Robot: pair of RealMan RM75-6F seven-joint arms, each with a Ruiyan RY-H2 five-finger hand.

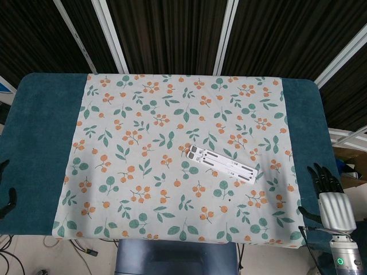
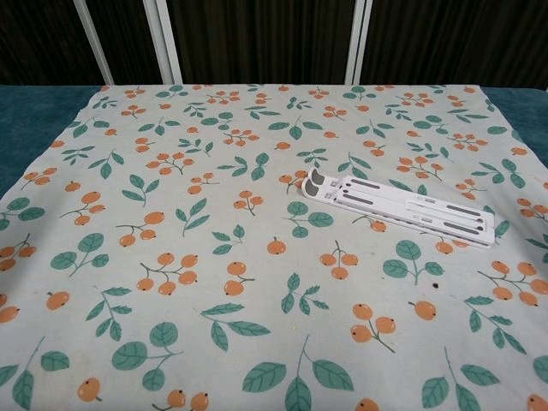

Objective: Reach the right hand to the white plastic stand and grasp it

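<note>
The white plastic stand lies folded flat on the patterned cloth, a little right of the table's middle; the chest view shows the stand at centre right. My right hand hovers at the table's near right corner, well to the right of and nearer than the stand, its dark fingers spread and holding nothing. My left hand shows only as dark fingertips at the far left edge of the head view, too little to judge its state. Neither hand appears in the chest view.
A cloth printed with orange berries and green leaves covers the middle of the teal table. Dark panels with white frames stand behind the table. A cardboard box sits beyond the right edge.
</note>
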